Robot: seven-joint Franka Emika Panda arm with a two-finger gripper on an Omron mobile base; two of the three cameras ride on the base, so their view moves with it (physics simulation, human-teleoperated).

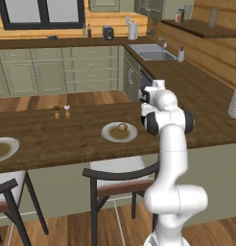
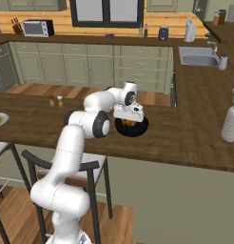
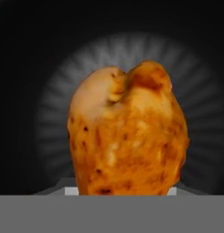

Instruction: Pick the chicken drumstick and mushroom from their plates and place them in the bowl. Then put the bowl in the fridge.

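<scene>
While the gripper [image 2: 130, 120] hung low over the black bowl [image 2: 141, 128], it pinched the chicken drumstick [image 3: 127, 132], whose long axis ran along the fingers, bulb end toward the bowl floor. Release looked next. Farther off at nine o'clock, the mushroom [image 1: 122, 127] sat on its plate [image 1: 110, 134].

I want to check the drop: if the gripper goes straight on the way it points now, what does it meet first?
Probably the chicken drumstick, right in front of the gripper. Behind it lies the inside of the black bowl; how far is unclear.
</scene>
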